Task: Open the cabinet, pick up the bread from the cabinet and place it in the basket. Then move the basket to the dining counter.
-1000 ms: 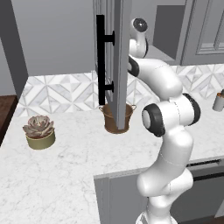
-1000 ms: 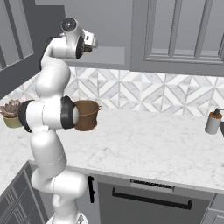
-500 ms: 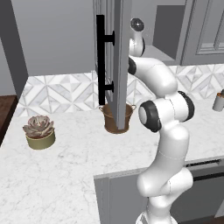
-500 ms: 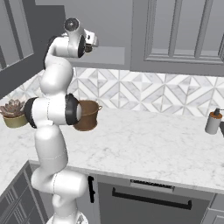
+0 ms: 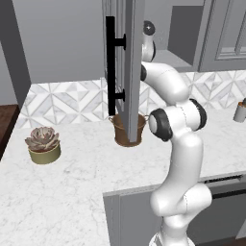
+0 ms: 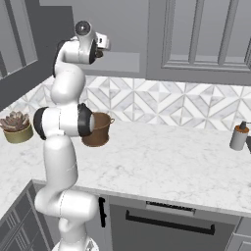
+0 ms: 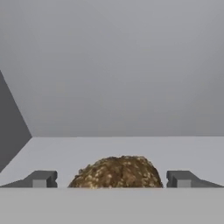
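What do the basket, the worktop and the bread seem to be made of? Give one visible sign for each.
Basket: probably metal, smooth copper-brown, with small loop handles. Worktop: looks like polished marble, white with grey veins. Bread: baked crust, rough and speckled brown, lying between the gripper fingertips.

Even, soft rendered light; faint shadows.

succulent pot (image 5: 43, 145): on worktop, low, far left of pincer | soap dispenser (image 6: 239, 137): on worktop, low, far right
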### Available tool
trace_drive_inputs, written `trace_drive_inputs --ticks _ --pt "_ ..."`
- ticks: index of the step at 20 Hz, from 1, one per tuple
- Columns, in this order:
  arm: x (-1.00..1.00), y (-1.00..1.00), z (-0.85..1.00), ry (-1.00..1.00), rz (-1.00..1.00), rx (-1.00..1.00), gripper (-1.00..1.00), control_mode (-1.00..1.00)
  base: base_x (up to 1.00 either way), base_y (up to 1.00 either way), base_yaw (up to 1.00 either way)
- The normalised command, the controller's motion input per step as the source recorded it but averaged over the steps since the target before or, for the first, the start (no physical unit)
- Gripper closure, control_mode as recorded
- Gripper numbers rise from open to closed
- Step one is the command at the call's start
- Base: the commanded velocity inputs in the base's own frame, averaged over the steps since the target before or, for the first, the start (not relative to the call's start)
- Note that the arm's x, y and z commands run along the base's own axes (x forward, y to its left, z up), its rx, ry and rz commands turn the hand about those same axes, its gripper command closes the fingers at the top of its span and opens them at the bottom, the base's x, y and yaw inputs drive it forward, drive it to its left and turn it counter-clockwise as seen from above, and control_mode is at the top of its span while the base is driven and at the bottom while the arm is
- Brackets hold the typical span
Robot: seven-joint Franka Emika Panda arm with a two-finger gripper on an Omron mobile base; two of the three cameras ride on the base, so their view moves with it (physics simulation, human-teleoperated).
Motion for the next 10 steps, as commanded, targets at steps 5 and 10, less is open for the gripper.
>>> trace_drive_inputs --ticks 5,10 --pt "0.03 0.00 -0.09 -0.04 0.03 -0.06 -1.00 -1.00 0.00 0.00 0.00" --pt "-0.03 0.01 -0.36 0.00 0.02 -0.05 -1.00 -1.00 0.00 0.00 0.00"
